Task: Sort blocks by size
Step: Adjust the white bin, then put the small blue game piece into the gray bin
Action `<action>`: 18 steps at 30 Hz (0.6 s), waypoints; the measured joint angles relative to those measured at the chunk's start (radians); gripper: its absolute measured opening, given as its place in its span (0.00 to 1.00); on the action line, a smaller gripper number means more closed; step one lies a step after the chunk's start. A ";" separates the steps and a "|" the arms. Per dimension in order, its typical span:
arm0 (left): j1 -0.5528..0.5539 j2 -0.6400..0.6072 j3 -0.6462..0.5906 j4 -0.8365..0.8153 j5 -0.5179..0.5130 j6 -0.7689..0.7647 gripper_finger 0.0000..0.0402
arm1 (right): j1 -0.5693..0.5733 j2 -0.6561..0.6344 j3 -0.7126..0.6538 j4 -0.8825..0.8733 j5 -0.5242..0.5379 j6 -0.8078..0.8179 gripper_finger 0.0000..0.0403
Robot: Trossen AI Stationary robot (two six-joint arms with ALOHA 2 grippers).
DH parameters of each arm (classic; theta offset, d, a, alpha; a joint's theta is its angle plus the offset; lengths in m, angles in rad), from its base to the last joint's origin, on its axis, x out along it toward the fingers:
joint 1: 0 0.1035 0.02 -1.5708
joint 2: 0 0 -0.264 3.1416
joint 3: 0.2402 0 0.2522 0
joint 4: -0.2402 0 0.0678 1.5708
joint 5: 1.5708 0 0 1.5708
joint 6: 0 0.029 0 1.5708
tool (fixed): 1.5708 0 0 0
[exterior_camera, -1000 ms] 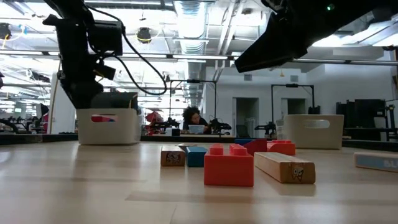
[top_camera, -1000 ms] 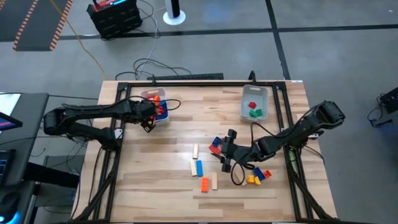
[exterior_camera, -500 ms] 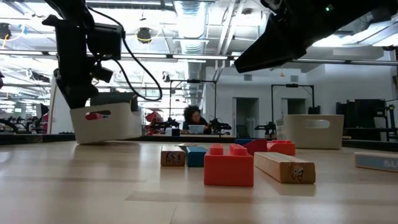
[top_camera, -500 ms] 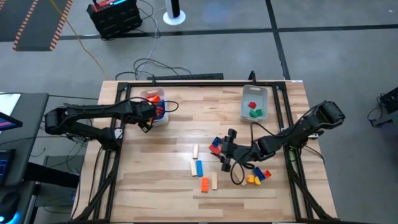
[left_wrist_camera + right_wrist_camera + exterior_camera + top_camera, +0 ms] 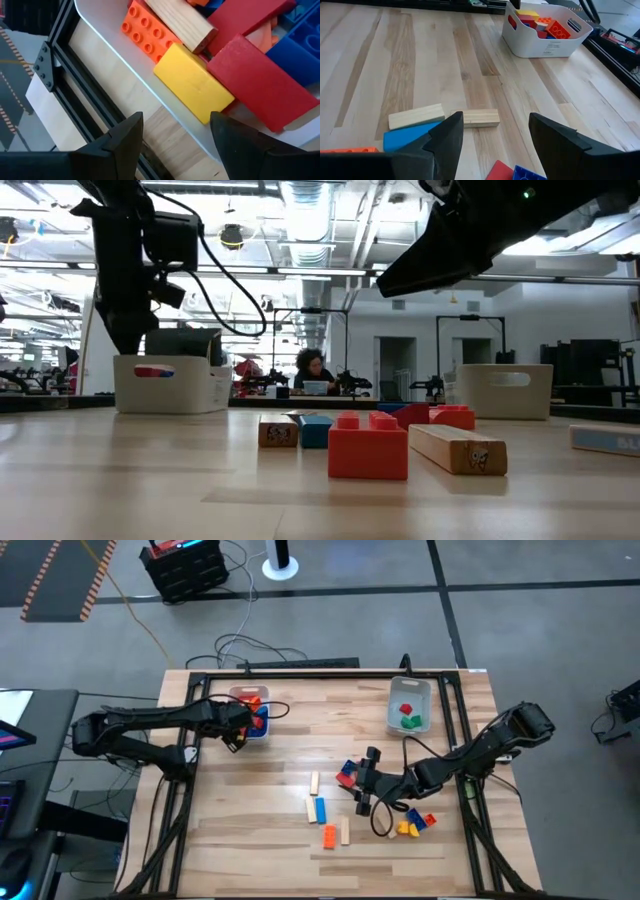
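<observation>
The left bin (image 5: 250, 712) was tipped up a moment ago; now it sits flat again. The left gripper (image 5: 175, 145) hangs right over its rim, fingers apart and holding nothing, likely just done dropping long blocks (image 5: 195, 87) inside. The right gripper (image 5: 492, 145) waits, fingers apart too, with loose blocks (image 5: 417, 116) lying on the table (image 5: 395, 60) just ahead of its fingers.
</observation>
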 joint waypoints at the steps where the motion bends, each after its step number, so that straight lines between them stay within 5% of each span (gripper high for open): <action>1: -0.004 0.000 0.000 0.003 0.000 0.005 0.56 | 0.000 0.000 0.000 0.000 0.000 0.000 0.63; 11: -0.173 -0.001 0.198 0.041 -0.002 -0.002 0.56 | -0.002 0.000 0.000 0.000 -0.023 0.005 0.63; 18: -0.418 0.066 0.222 0.302 0.151 0.015 0.56 | -0.002 0.000 0.000 -0.056 -0.061 0.051 0.63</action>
